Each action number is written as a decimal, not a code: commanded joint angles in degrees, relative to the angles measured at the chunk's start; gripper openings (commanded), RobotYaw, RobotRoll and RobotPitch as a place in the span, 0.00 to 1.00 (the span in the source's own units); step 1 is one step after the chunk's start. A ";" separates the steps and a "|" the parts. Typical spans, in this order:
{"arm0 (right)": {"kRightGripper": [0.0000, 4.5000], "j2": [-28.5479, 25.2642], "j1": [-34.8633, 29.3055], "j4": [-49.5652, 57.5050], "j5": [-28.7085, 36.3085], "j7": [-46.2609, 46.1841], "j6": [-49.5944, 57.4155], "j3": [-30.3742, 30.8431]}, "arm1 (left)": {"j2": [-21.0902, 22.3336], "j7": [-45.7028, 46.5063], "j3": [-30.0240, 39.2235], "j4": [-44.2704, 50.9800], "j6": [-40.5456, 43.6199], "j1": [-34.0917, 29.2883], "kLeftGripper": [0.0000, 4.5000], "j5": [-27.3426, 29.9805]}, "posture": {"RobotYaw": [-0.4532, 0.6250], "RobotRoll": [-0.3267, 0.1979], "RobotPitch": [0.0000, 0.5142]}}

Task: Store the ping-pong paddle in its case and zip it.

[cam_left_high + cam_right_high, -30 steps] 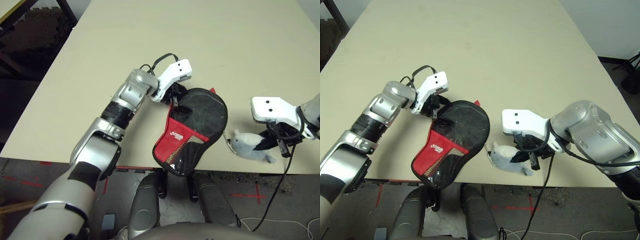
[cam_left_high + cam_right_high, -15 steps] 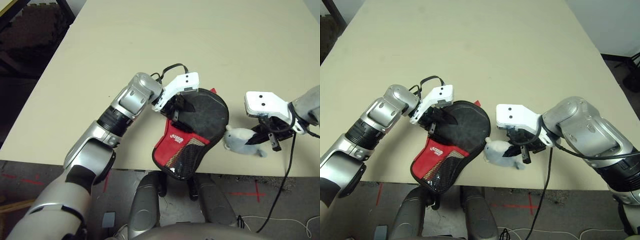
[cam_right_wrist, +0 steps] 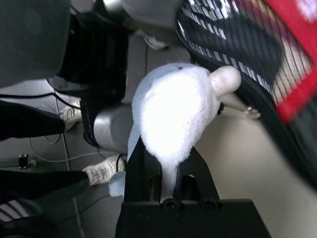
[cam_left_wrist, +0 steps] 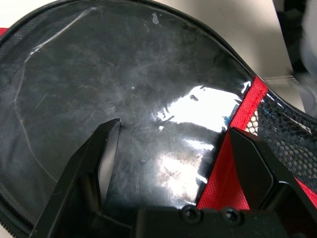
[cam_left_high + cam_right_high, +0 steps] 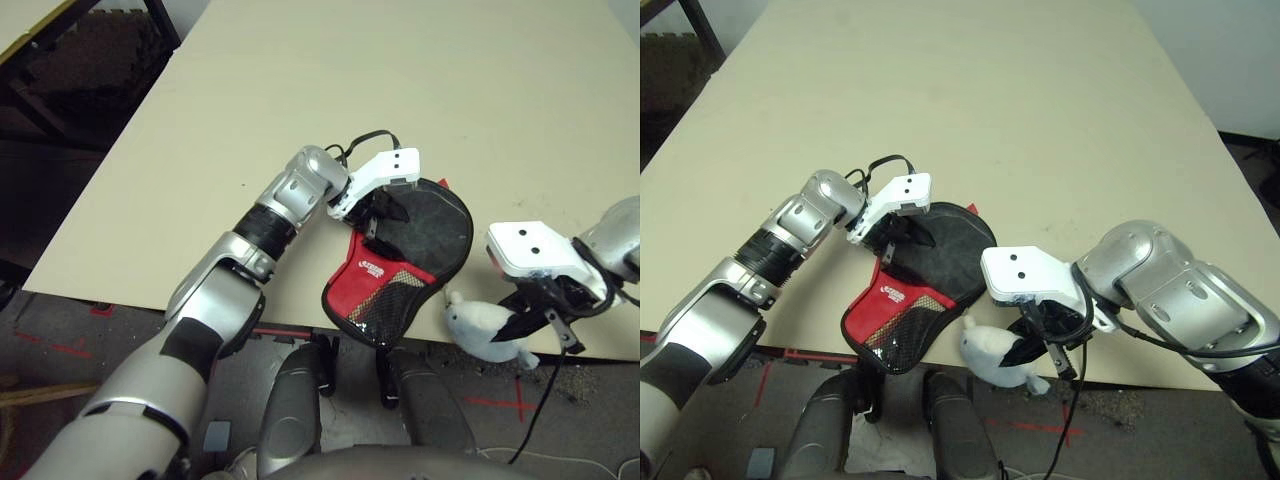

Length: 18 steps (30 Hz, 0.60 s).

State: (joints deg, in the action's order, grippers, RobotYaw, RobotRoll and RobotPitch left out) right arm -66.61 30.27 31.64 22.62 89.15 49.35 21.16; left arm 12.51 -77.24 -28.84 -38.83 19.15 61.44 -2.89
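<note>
Two arms work at the near edge of a pale table (image 5: 300,80). The case (image 5: 400,270), a black paddle-shaped cover with a red panel and a mesh side, lies at that edge with its narrow end hanging over it. Through the clear side in the left wrist view a flat black face shows, which I take to be the paddle (image 4: 124,99) already inside; its handle cannot be made out.

The left gripper (image 5: 385,215) hangs just over the round end of the case, jaws spread wide and holding nothing. A second ago it was already over the case's far-left rim; it has since shifted a little sideways.

The right gripper (image 5: 1045,335) is clamped shut on a small white fluffy lump (image 5: 992,352), which appears to be tied to the zipper pull by a thin metal link seen in the right wrist view. Over the last second the lump has been drawn from beside the case's right rim back toward the robot, and it now hangs off the table edge.

Judging from this, zipping is under way: the right arm pulls the tab along the rim while the left stays close to pin the case down. How far the zipper is closed cannot be told.
</note>
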 commanded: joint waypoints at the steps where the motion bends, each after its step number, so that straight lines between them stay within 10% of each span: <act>1: 0.02 -0.14 -1.08 0.95 0.65 0.85 -1.81 1.22 | -0.83 2.07 -1.92 -4.55 0.41 -1.73 1.00 -3.23 | 0.26 0.62 0.53; 5: 0.02 0.53 -0.84 -0.28 0.55 -0.86 -0.57 0.54 | -1.21 3.63 -0.23 -4.70 0.26 -2.05 1.00 -2.88 | 0.26 0.62 0.54; 18: 0.96 6.55 17.07 -28.75 1.27 -16.00 8.42 -15.10 | 4.06 14.67 18.75 13.87 12.64 -5.04 1.00 8.35 | 0.28 0.62 0.54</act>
State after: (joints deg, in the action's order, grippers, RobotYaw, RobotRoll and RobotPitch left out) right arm -60.33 46.26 6.65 24.41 75.90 57.48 9.00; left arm 16.02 -64.92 -12.65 -26.44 31.03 56.54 4.14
